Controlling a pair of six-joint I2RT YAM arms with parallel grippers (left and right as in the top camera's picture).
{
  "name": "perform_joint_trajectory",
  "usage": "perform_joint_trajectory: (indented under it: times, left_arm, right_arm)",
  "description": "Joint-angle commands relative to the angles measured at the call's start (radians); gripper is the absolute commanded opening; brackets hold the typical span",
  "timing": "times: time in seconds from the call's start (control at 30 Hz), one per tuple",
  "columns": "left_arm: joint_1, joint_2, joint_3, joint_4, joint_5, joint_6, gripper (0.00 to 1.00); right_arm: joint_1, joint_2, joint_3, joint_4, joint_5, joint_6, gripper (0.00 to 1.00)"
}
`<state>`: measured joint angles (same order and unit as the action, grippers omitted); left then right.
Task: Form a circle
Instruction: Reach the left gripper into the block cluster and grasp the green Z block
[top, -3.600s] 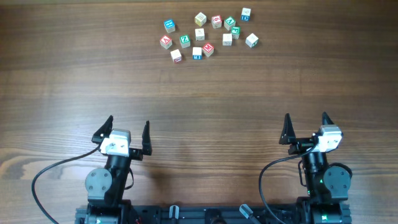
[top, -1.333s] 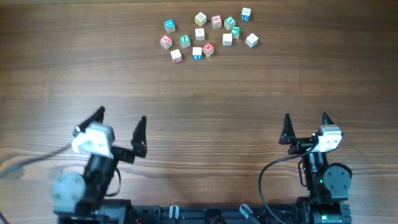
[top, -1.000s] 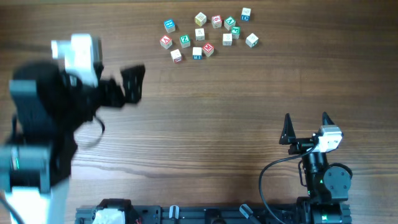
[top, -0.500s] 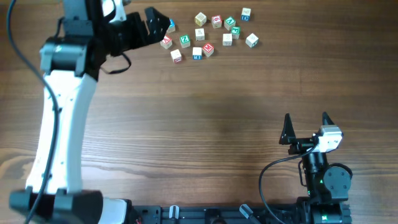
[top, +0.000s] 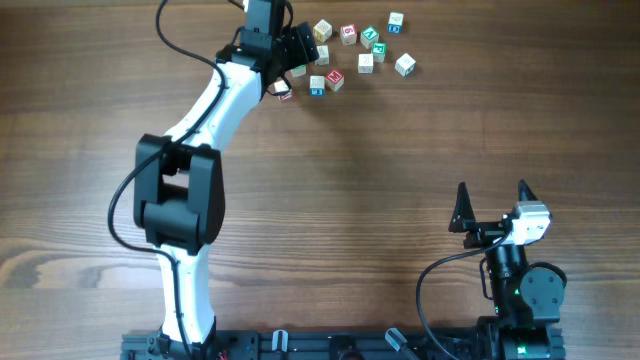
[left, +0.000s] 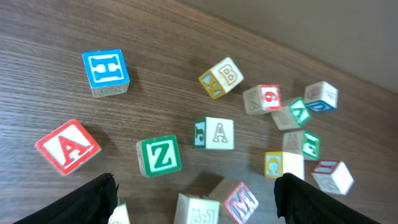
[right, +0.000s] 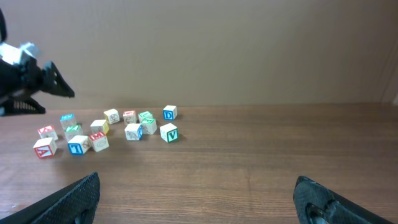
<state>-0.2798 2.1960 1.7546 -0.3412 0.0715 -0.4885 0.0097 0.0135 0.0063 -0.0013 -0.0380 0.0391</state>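
Cluster of three small pale wooden letter cubes (left: 292, 107), one green-faced, bunched together, not ringed, within scatter of similar letter cubes (left: 160, 155) at far side of brown wooden table (top: 400, 150). Left gripper (top: 292, 48) above scatter, fingers spread wide, empty. Right gripper (top: 491, 200) at near side, fingers apart, empty

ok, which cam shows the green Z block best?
Left wrist: the green Z block sits close up, unobstructed, letter readable. Overhead, the left arm hides that spot. Right wrist shows only a tiny distant green-faced cube, letter illegible.
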Motion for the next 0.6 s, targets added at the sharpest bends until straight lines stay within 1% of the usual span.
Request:
perform_joint_trajectory:
  times: [0.0,0.07,0.17,0.33,0.43,0.57]
  left_arm:
    - [-0.006,0.077,0.011,0.038,-0.062,-0.018,0.84]
    - [-0.006,0.113,0.011,0.055,-0.066,-0.018,0.85]
    - [-0.006,0.161,0.011,0.104,-0.066,-0.018,0.88]
    - [-0.005,0.187,0.011,0.161,-0.066,-0.018,0.87]
    - [-0.006,0.208,0.011,0.209,-0.065,-0.018,0.84]
    - [-0.006,0.239,0.011,0.210,-0.066,-0.017,0.80]
  right_arm:
    - [0.004,-0.009,-0.001,0.002,-0.015,-0.012,1.00]
    - [0.004,-0.009,-0.001,0.002,-0.015,-0.012,1.00]
    - [0.004,-0.009,-0.001,0.002,-0.015,-0.012,1.00]
    - [0.004,-0.009,-0.001,0.002,-0.015,-0.012,1.00]
    - [0.004,-0.009,-0.001,0.002,-0.015,-0.012,1.00]
    - [0.004,-0.009,-0.001,0.002,-0.015,-0.012,0.99]
